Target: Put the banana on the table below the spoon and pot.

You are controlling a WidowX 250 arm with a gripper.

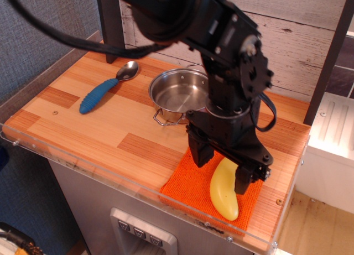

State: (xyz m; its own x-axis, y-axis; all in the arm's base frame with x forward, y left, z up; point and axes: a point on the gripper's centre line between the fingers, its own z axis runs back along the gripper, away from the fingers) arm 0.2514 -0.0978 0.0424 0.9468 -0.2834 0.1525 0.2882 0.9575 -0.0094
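Spoon (105, 86) lies left of the pot (178, 94) — banana (224, 190) on the cloth (191, 184), front-right.

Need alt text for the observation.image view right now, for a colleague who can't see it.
The black hand hangs open over the yellow banana, one finger either side, on the orange cloth at the table's front right. Behind sit the empty steel pot and blue-handled spoon.

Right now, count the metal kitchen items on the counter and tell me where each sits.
2. The spoon, with its metal bowl and blue handle, lies at the counter's back left. The steel pot stands right of it, behind the orange cloth. The arm may hide others.
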